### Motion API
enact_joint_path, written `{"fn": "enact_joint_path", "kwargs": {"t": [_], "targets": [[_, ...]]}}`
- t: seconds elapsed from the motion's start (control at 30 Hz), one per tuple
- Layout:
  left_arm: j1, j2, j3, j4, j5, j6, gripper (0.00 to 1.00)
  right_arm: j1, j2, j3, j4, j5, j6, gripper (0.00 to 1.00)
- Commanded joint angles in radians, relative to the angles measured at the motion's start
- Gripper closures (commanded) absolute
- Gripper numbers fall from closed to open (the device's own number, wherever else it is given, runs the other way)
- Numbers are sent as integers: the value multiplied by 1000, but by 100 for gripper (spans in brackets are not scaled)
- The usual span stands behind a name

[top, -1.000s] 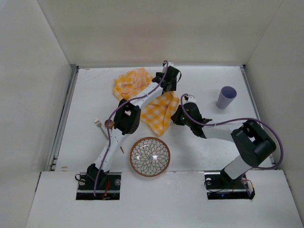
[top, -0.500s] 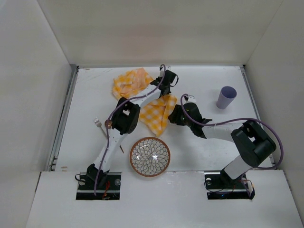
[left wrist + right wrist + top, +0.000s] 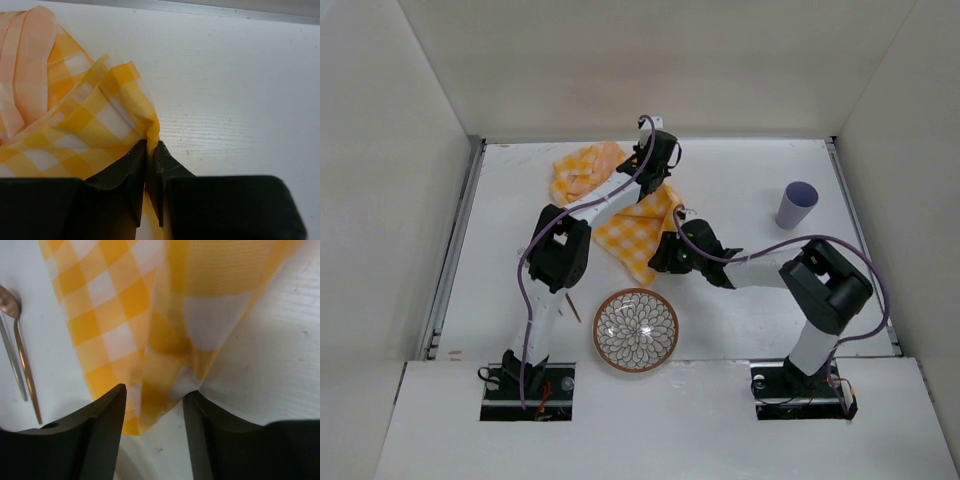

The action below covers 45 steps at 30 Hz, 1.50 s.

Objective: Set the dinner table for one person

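Observation:
A yellow-and-white checked cloth (image 3: 632, 228) lies on the white dinner table (image 3: 750, 180), with one bunched end (image 3: 582, 170) at the far left. My left gripper (image 3: 653, 178) is shut on a raised fold of the cloth (image 3: 100, 110); the pinched fabric shows between the tips of that gripper (image 3: 152, 145). My right gripper (image 3: 658, 262) is open at the cloth's near corner. In the right wrist view that corner (image 3: 150, 315) hangs between the spread jaws of the right gripper (image 3: 155, 392), brushing the right finger.
A patterned brown-rimmed plate (image 3: 636, 329) sits near the front edge. A purple cup (image 3: 797, 205) stands at the right. A copper spoon (image 3: 22, 355) and a silver handle (image 3: 11, 360) lie left of the cloth, mostly under my left arm in the top view.
My left gripper shut on the cloth and drew it left. The right gripper opened, slid left to the cloth's near corner and narrowed partway. The left elbow swung over the fork and spoon.

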Motion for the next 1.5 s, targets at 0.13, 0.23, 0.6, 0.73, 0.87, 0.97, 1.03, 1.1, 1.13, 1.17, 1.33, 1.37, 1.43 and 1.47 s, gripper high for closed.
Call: {"fn": "enact_joint_path", "kwargs": {"t": [0.13, 0.23, 0.6, 0.73, 0.87, 0.97, 1.03, 1.1, 1.13, 1.17, 1.33, 1.37, 1.43, 1.47], "targets": [[22, -104, -85, 77, 3, -8, 91, -64, -13, 15, 35, 39, 78, 83], [34, -130, -121, 90, 9, -13, 92, -155, -82, -16, 7, 134, 59, 85], [33, -150, -174, 135, 27, -26, 92, -143, -96, -137, 58, 65, 127, 27], [34, -152, -175, 143, 39, -26, 92, -120, -54, -167, 165, -30, 206, 30], [36, -153, -184, 143, 41, -26, 92, -103, 4, -167, 223, -54, 285, 42], [40, -155, -192, 146, 41, -26, 92, -101, 35, -164, 260, -63, 337, 59], [42, -159, -194, 147, 42, -26, 92, -101, 44, -160, 289, -48, 358, 76], [45, -165, -195, 147, 42, -25, 93, -103, 35, -151, 296, -18, 355, 86], [49, -172, -198, 147, 41, -23, 93, -113, 15, -143, 288, 2, 345, 89], [56, -184, -204, 150, 36, -20, 94, -126, -14, -135, 273, 28, 325, 92], [131, -239, -182, 170, 29, -16, 96, -170, -128, 102, -11, 203, 97, 96], [160, -232, -130, 160, 27, -19, 97, -185, -120, 194, -69, 267, 32, 96], [216, -204, 11, 100, 50, -32, 98, -218, -82, 422, -184, 372, -101, 97], [246, -184, 124, 37, 67, -39, 98, -233, -65, 545, -236, 407, -166, 98]]}}
